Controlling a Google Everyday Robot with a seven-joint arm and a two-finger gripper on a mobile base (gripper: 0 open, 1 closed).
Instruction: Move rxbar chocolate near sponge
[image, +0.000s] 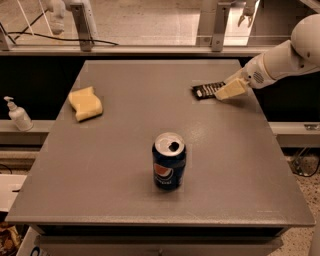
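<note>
The rxbar chocolate (206, 90), a thin flat black rectangular wrapped bar with rows of white print, lies flat on the far right part of the grey matte surface (125, 200), its long side running roughly left to right and tilted slightly, with the right end a little farther back. Over that right end sits the pale yellow wedge-shaped gripper (227, 91), which covers the end of the bar, so the two meet or overlap there. The jaws are nearly closed, but whether they have hold of the bar cannot be told from this view. The gripper is carried by a smooth white rounded arm (280, 57) that reaches in from the upper right, past the right edge of the surface. Well apart from the bar, near the left edge and a little nearer to the camera, rests the sponge (86, 104), a pale yellow thick soft block with rounded corners, lying flat and turned at a slight angle. Between the two and closer to the near edge, about in the middle of the surface, stands an upright blue Pepsi can (169, 162) with its silver top opened. Beyond the left edge, on a lower ledge, stands a small white pump bottle (19, 115).
</note>
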